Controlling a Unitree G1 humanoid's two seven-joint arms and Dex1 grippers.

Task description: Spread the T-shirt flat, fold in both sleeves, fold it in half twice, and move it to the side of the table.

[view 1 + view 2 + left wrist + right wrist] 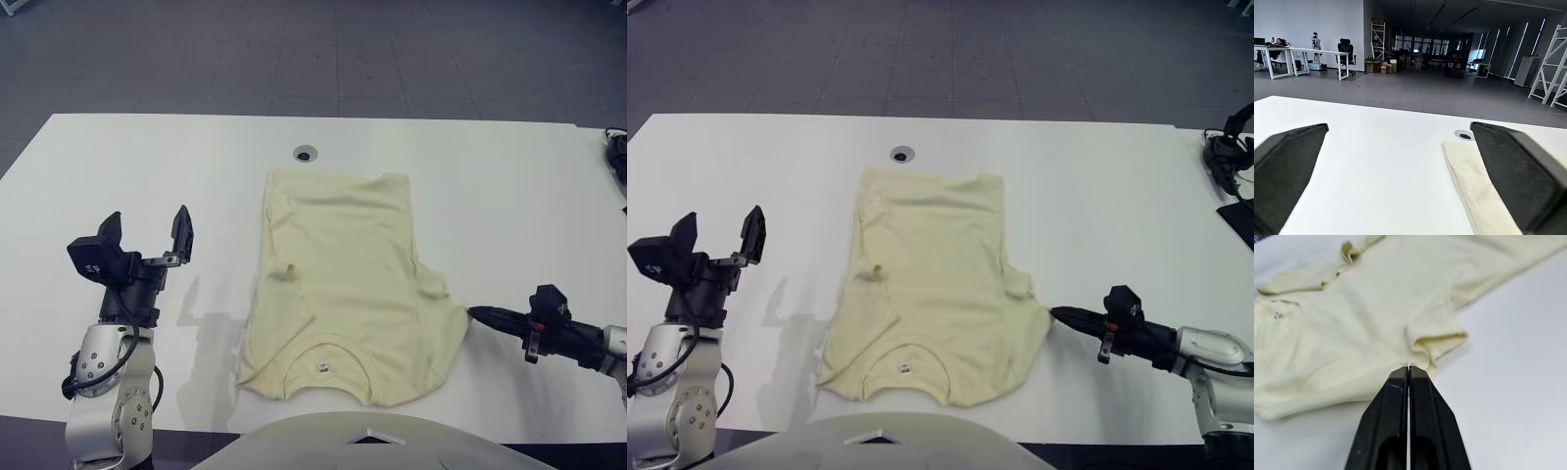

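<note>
Pale yellow cotton-like cloth, the T-shirt (343, 284), is laid face up on the white tabletop (509, 196), midway between the left and right edges. Its collar (328, 352) is turned toward the near edge, and its hem lies just short of a round cable port (306, 154) toward the far edge. The body is mostly flat, with shallow creases. The sleeve on the robot's left is tucked over the body, and a small pucker (287, 272) is raised there. The right sleeve (1437, 335) is bunched into a short fold at the shirt's right side. The right end effector (1409, 368) is held low over the tabletop by the near right corner, fingers pressed fully together. Its tip touches the shirt's edge just below that bunched sleeve; whether cloth is pinched between the tips cannot be told. The left end effector (147, 223) is held above the tabletop on the left side, about midway between the near and far edges, well apart from the shirt, with its two black fingers (1288, 166) spread wide and nothing between them. A dark cabled object (1225, 152) is seen at the far right edge.
</note>
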